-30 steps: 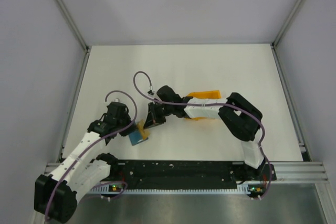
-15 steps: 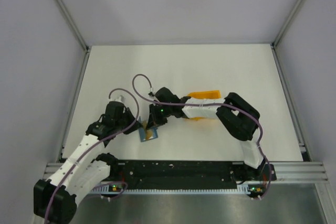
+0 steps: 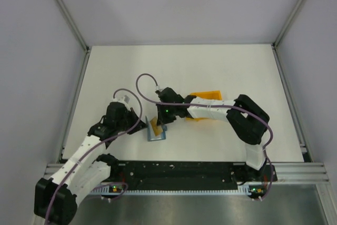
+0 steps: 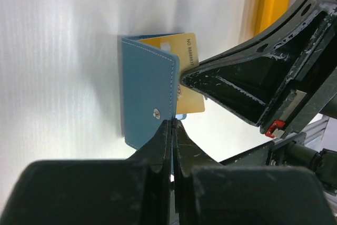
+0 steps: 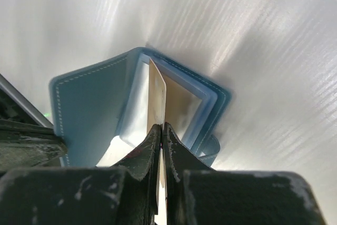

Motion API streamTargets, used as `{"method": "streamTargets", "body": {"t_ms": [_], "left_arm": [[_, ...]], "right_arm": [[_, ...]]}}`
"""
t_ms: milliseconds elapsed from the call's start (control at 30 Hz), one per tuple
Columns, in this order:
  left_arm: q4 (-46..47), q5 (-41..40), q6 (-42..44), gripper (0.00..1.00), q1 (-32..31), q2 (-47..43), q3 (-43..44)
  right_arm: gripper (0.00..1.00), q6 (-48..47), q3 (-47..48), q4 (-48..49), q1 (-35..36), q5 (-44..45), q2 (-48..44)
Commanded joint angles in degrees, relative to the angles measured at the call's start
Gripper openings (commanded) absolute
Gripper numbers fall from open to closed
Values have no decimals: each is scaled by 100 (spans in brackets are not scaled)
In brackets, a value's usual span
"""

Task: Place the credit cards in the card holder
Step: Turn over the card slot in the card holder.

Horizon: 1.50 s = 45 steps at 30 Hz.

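The teal-blue card holder (image 3: 157,136) stands open on the table between the two arms. My left gripper (image 3: 142,126) is shut on the edge of its flap, as the left wrist view shows: gripper (image 4: 172,123), holder (image 4: 146,90). My right gripper (image 3: 160,126) is shut on a yellowish credit card (image 4: 188,72) and holds it edge-on inside the open holder. In the right wrist view the card (image 5: 156,93) runs from my right gripper (image 5: 161,126) into the holder's pocket (image 5: 89,109). Other cards are hidden.
An orange open-topped tray (image 3: 208,96) lies behind my right arm, partly covered by it. White walls enclose the table on three sides. The black rail with the arm bases (image 3: 179,175) runs along the near edge.
The holder has shifted right and swung open more upright. My right gripper has come down and right with the yellowish card into the holder. My left gripper followed, still holding the flap.
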Motion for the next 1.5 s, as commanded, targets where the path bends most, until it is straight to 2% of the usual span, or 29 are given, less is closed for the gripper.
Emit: {"method": "streamTargets", "body": {"t_ms": [0,167,400,667,867,1267,1467], "left_arm": [[-795,-614,230,0,6,-117,357],[-1455,-1406,116,0,15,-3,358],[-1817,-1943,-270,0,6,261,402],[-1413,-1812,-376,0,6,436,173],[-1141,-1689,-324,0,6,647,94],[-754,-1662,-262,0,15,885,-11],[-552,-1443,-262,0,6,1095,-29]], "right_arm": [[0,-265,107,-331,41,346,-139],[0,-265,292,-314,138,257,-60],[0,-230,213,-279,165,309,-138],[0,-247,-50,-164,-37,617,-797],[0,-300,-498,-24,-521,266,-1035],[0,-203,-789,222,-539,3,-1114],[0,-221,-859,231,-539,239,-1298]]}}
